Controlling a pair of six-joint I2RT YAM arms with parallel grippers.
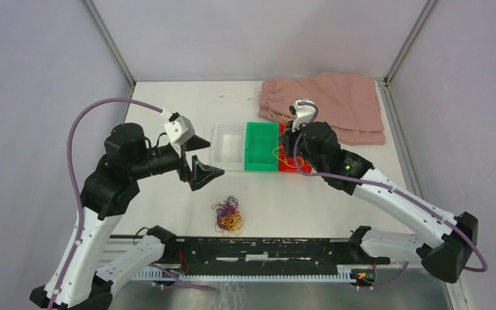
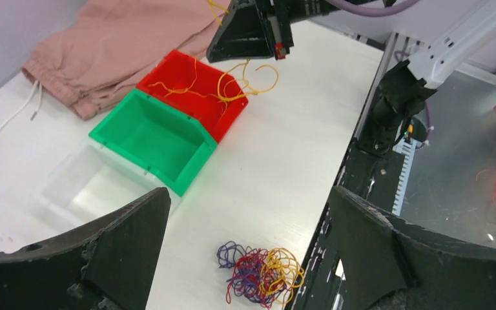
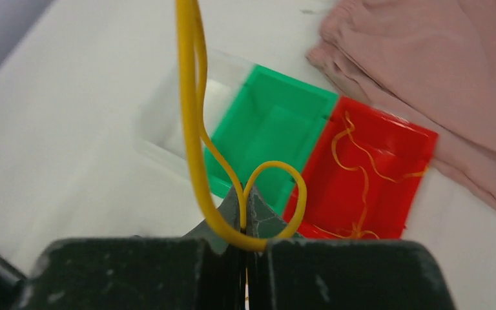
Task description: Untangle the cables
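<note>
The right gripper (image 3: 245, 216) is working over the red plastic bin (image 3: 374, 161). To this onlooker's eye, it ought to be carrying its thin yellow-orange wire (image 3: 192, 129) fully inside the walls before letting go. Loose loops are hanging out past the bin's edge and could be pulling the strand back onto the white table (image 1: 336, 200). The jaws are clenching flat together on a bend of that wire, which is arching up out of frame and curling round beside the tips. More yellow strands are lying in the red bin below. The green plastic bin (image 3: 268, 123) and the clear plastic bin (image 3: 161, 123) are sitting in a row beside it.

Well apart, the left gripper (image 1: 206, 157) is hanging with its jaws spread wide, grasping nothing. The tangled clump of yellow, red and purple cables (image 1: 228, 216) is waiting near the table's front edge. A crumpled pink cloth (image 1: 336, 103) is lying behind the bins.
</note>
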